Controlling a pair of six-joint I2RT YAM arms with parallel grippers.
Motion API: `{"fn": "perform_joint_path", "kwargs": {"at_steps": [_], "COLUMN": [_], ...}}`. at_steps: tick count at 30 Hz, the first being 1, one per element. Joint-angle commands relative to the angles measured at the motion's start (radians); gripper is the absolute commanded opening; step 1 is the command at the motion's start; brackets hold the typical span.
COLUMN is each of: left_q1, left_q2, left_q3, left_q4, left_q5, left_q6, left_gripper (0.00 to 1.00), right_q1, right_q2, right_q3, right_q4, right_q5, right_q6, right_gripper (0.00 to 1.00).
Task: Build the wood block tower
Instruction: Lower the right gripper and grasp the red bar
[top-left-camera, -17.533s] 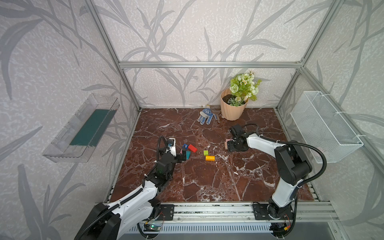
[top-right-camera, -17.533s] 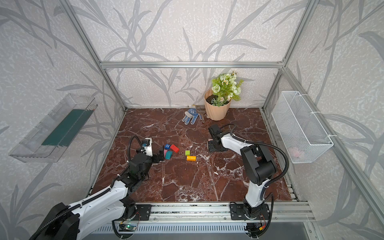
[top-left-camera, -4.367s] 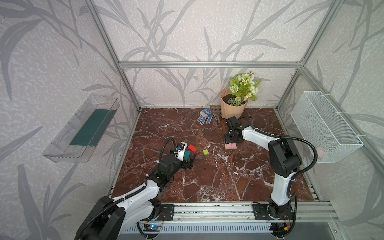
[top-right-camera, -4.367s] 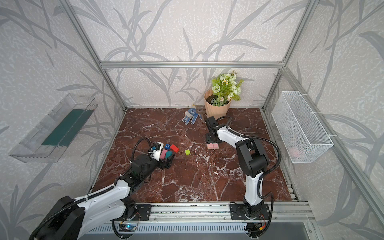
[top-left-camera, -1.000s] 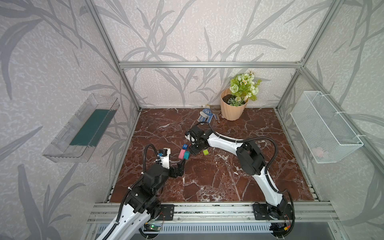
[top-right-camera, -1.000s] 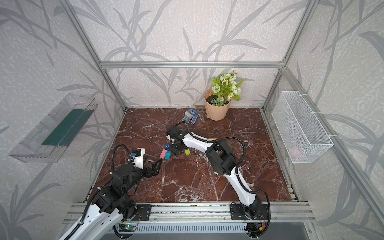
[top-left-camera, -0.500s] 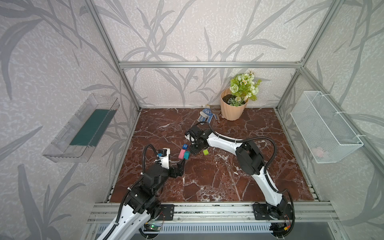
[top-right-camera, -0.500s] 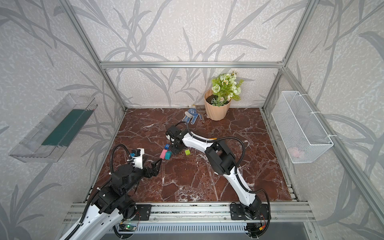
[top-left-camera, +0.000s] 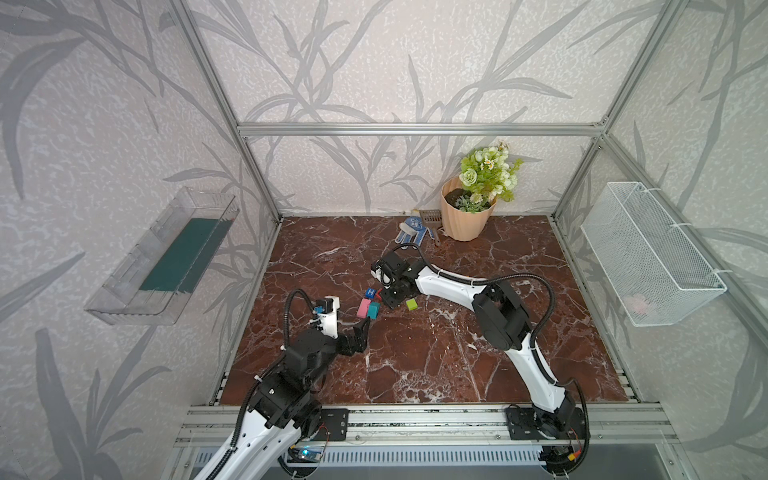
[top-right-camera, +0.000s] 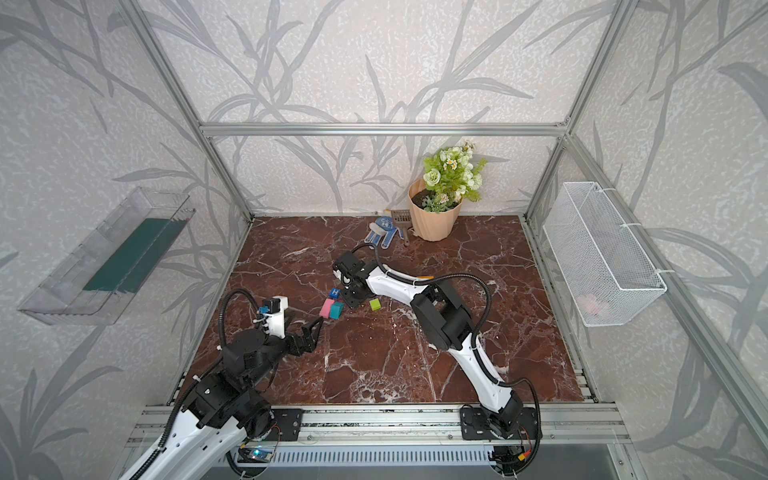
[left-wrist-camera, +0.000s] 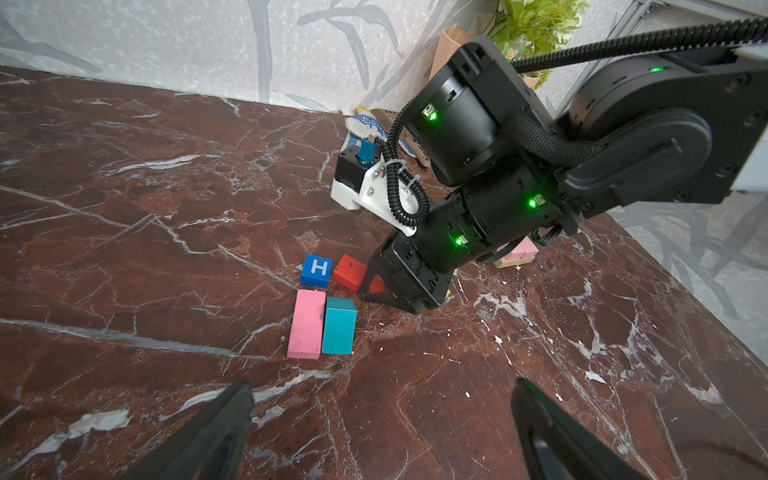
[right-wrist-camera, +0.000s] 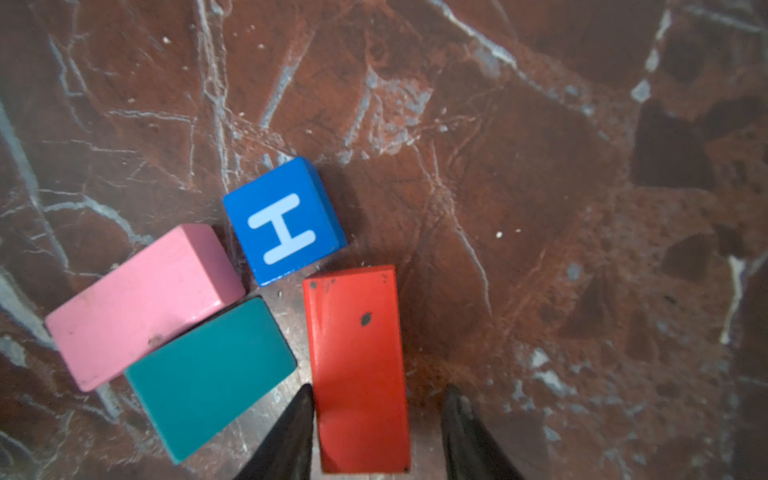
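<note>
my right pincer (right-wrist-camera: 378, 399) straddles one end of the red block (right-wrist-camera: 357, 353), jaws narrow but not clamped: one finger (right-wrist-camera: 299, 424) sits just beside it, the other stands off. red lies flat on the table (top-left-camera: 415, 365), just right of the h cube (right-wrist-camera: 284, 220); pink (right-wrist-camera: 141, 303) and teal (right-wrist-camera: 208, 374) touch, nearer me. left pincer (left-wrist-camera: 382, 388) hangs wide, empty.

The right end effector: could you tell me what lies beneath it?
A red block lies flat on the marble floor between the right end effector's fingers. In both top views it is mostly covered.
</note>
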Motion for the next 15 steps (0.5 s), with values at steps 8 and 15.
{"fn": "perform_joint_path", "kwargs": {"at_steps": [8, 15], "left_q1": [-0.002, -0.002], "left_q2": [0.01, 0.012], "left_q3": [-0.008, -0.008], "left_q4": [-0.009, -0.008], "left_q5": [-0.014, -0.009], "left_q6": [-0.014, -0.014], "left_gripper": [0.98, 0.98], "right_q1": [0.003, -0.003], "right_q2": [-0.183, -0.313], "right_q3": [-0.127, -0.281], "right_q4": [0.004, 0.097], "right_q5": [0.026, 0.04], "right_q6": [0.013, 0.027], "right_gripper": [0.44, 0.42]}}
